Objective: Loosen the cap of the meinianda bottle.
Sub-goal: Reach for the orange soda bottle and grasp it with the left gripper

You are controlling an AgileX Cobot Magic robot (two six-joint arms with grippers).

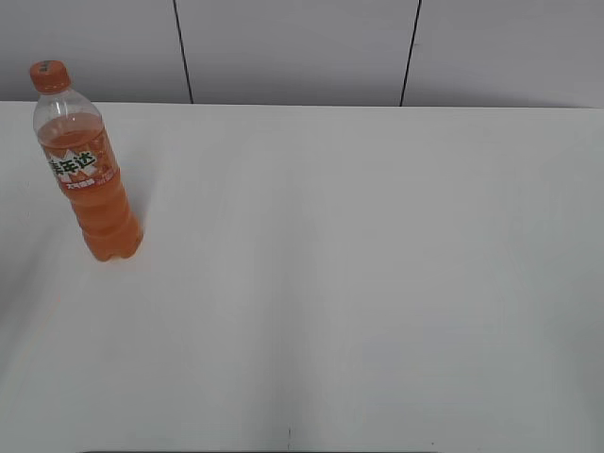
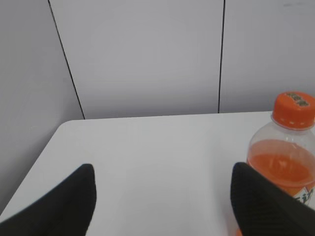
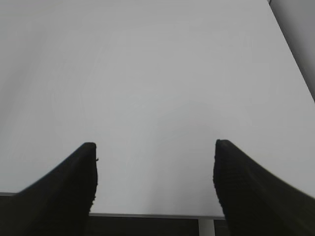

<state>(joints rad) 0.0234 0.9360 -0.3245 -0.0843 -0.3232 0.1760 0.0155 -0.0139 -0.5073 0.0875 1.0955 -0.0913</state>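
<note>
The meinianda bottle stands upright at the far left of the white table, holding orange drink, with an orange label bearing dark green characters. Its orange cap sits on top. In the left wrist view the bottle and cap show at the right edge, just beyond the right finger. My left gripper is open and empty, with bare table between the fingers. My right gripper is open and empty over the table's front edge. Neither gripper shows in the exterior view.
A grey panelled wall runs behind the table. The table's left edge and back corner show in the left wrist view. The table's front edge lies under my right gripper.
</note>
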